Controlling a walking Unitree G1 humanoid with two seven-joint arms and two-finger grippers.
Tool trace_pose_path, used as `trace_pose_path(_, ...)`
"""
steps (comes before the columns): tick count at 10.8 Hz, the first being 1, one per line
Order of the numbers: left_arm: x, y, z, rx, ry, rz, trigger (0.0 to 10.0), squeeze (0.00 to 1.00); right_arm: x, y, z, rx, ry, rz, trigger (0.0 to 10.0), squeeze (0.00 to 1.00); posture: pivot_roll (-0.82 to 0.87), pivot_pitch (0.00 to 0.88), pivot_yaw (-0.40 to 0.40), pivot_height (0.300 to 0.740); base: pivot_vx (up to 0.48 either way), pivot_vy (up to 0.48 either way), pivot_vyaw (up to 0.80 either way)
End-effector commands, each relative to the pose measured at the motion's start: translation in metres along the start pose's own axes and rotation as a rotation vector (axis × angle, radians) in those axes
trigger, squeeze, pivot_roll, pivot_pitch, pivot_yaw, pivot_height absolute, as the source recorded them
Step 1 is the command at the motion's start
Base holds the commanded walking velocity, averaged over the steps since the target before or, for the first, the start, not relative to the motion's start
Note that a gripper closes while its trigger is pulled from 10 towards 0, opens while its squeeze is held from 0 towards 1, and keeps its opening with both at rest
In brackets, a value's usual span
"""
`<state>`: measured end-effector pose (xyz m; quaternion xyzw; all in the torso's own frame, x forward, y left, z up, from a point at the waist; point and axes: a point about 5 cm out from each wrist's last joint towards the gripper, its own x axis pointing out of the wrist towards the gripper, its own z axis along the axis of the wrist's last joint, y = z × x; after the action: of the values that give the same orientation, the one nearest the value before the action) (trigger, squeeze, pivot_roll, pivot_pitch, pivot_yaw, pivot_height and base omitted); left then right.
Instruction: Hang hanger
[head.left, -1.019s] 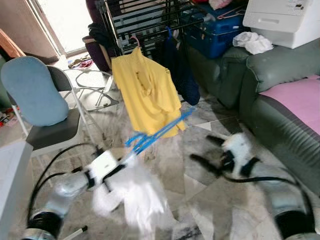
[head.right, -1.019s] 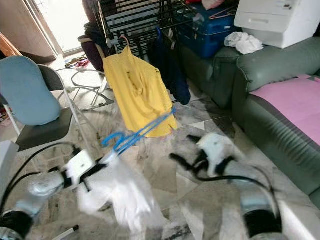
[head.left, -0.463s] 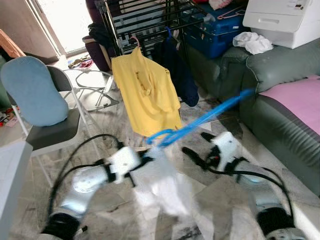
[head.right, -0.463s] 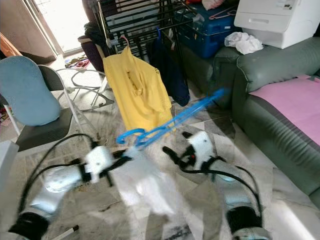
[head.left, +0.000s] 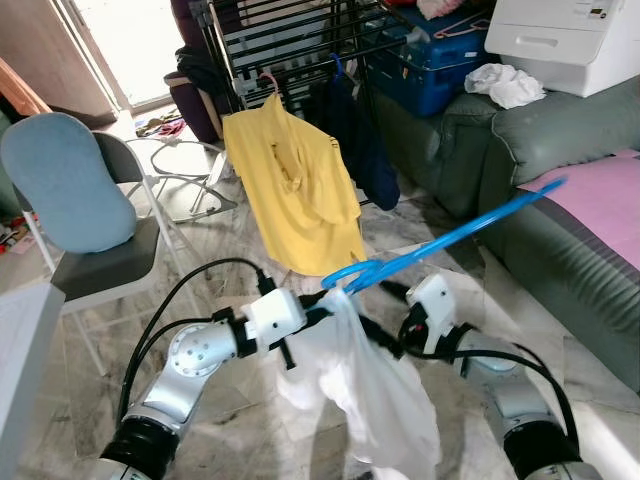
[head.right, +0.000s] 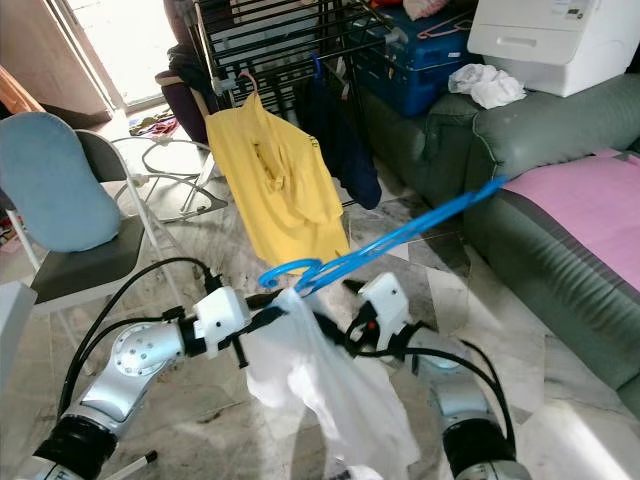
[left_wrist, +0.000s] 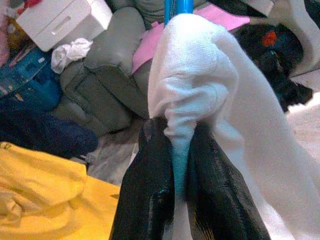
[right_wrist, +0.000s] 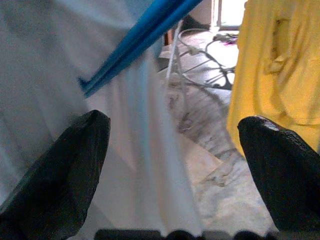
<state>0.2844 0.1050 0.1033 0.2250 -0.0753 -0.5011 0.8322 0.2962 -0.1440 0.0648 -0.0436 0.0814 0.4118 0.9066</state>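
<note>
Left gripper (left_wrist: 172, 200) pinches the thin blue plastic hanger (head.left: 450, 232), limp white cloth (head.left: 370, 390) draped over it; right gripper (right_wrist: 172, 165) spread wide beside the cloth.

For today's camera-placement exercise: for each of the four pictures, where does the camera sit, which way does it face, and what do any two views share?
Left eye view: on the head, facing down and forward at both arms and the blue hanger.
Right eye view: beside it, same scene, with the yellow shirt.
Left wrist view: along the left claw, shut on the hanger under the white cloth.
Right wrist view: between the open right claw fingers.
Shared: both wrist views catch the hanger and the shirt.
</note>
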Motion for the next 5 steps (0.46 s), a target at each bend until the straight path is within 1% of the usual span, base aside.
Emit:
trace_pose_path(1, -0.002, 0.012, 0.007, 0.050, -0.010, 0.028, 0.0, 0.00, 0.005, 0.007, 0.003, 0.011, -0.013, 0.046, 10.0, 0.00, -0.11, 0.000, 0.168, 0.740, 0.000, 0.000, 0.00)
trace_pose_path(3, 0.000, 0.017, 0.018, 0.070, -0.052, 0.041, 0.0, 0.00, 0.005, 0.009, -0.005, 0.032, 0.022, 0.053, 10.0, 0.00, -0.10, 0.000, 0.162, 0.740, 0.000, 0.000, 0.00)
trace_pose_path(4, 0.003, 0.021, 0.037, 0.078, -0.123, 0.051, 0.0, 0.00, 0.007, 0.008, -0.017, 0.093, 0.068, 0.012, 10.0, 0.00, -0.10, 0.000, 0.158, 0.740, 0.000, 0.000, 0.00)
trace_pose_path(5, 0.004, 0.028, 0.056, 0.065, -0.195, 0.081, 0.0, 0.00, 0.009, 0.007, -0.033, 0.221, 0.108, -0.072, 10.0, 0.00, -0.09, 0.000, 0.156, 0.740, 0.000, 0.000, 0.00)
